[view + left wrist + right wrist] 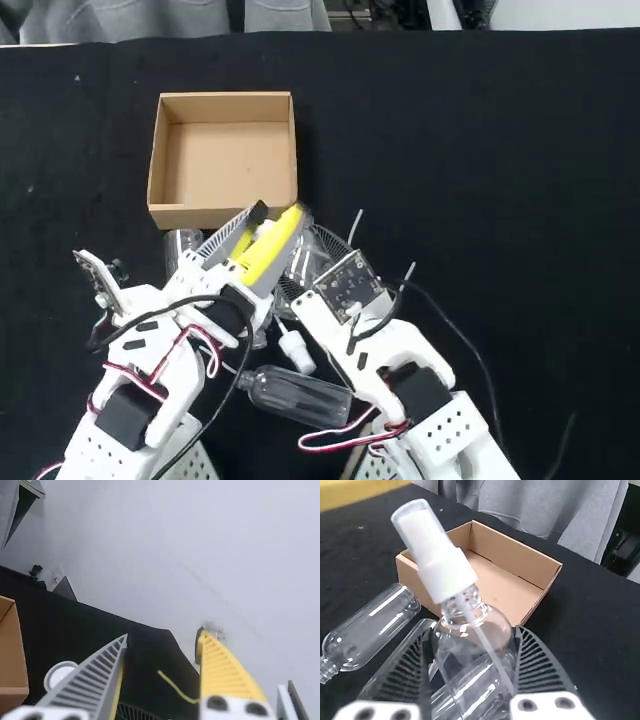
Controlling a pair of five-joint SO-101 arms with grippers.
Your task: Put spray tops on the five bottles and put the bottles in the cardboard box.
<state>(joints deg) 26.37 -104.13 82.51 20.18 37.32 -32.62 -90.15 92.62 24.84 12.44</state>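
Half open, the left gripper point(165, 637) had nothing between its grey and yellow fingers point(95, 680) and pointed up off the table. The box point(190, 215) sat just past its tips. Beside the right gripper point(472, 630) a bare bottle point(367, 627) lay on its side, with its open neck turned back toward that wrist and its base toward the box. The right gripper was closed on the capped bottle point(470, 655), one finger pressed to each side. This bottle's long axis ran along the fingers, and its neck pointed out past the tips at the box just ahead. A spray top point(435, 555) sat on the neck, leaning slightly, with its tube down inside. Behind this gripper, between the two arms, a third bottle point(295, 395) lay flat with a loose spray top point(297, 352) just beside it.
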